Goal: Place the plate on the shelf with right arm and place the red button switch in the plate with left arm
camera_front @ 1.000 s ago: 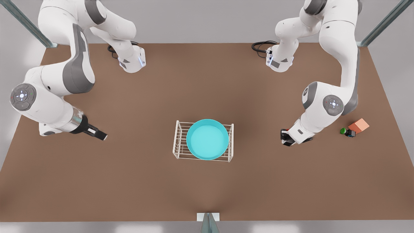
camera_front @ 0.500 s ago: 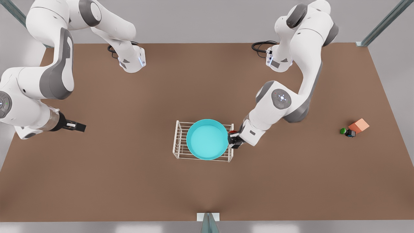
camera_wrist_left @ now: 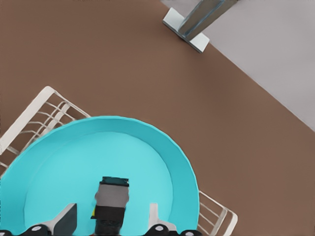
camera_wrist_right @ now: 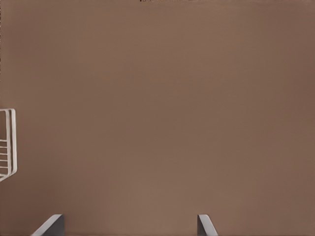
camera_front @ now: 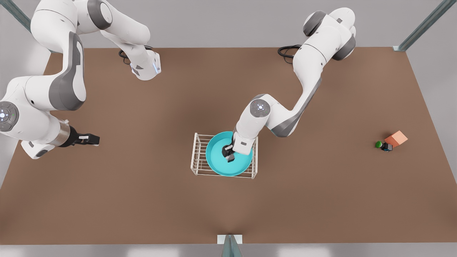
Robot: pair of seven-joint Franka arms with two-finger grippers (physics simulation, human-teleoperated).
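Left wrist view, we see the red button switch [camera_wrist_left: 111,202] lying in the plate [camera_wrist_left: 157,147] atop the shelf [camera_front: 197,154], left gripper [camera_wrist_left: 112,221] fingers spread around it, untouching, right gripper [camera_front: 92,139] parted, waiting well apart over the table [camera_front: 142,200].

No readable text, label, brand name, number or sign stands on anything here: the arms, the plate [camera_front: 228,167], the shelf [camera_front: 197,157], the small things at the front view's 3 o'clock and the table [camera_front: 142,200] all carry no writing.
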